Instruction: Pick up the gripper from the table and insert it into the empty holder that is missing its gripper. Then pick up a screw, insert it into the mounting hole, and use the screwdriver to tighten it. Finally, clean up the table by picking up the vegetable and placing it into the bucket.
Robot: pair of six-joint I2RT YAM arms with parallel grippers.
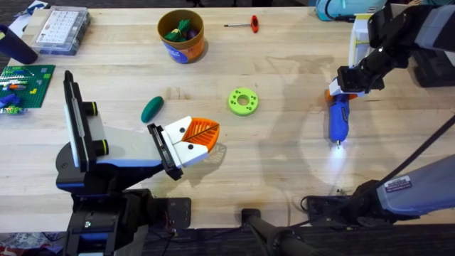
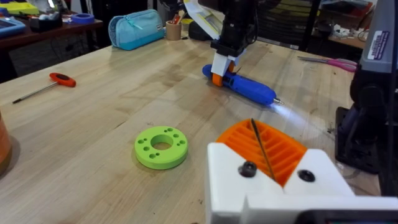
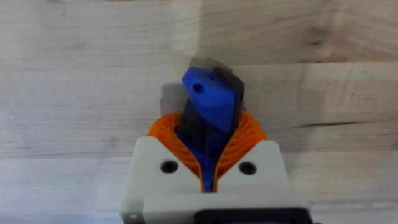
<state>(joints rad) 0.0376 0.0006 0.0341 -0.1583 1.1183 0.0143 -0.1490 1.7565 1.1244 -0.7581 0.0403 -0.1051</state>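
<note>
Light wood table (image 1: 284, 92). R gripper (image 1: 345, 85) pinches the blue screwdriver (image 1: 338, 119) at its handle end; tip lit, lying on table. White/orange gripper part (image 1: 195, 137) sits at the black holder (image 1: 165, 151). L gripper: empty. Bucket (image 1: 181, 35) far side; dark green vegetable (image 1: 152, 109) nr holder.

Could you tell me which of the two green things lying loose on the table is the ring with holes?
The bright lime disc nearer the table's middle; the dark green vegetable is a smooth oval.
</note>
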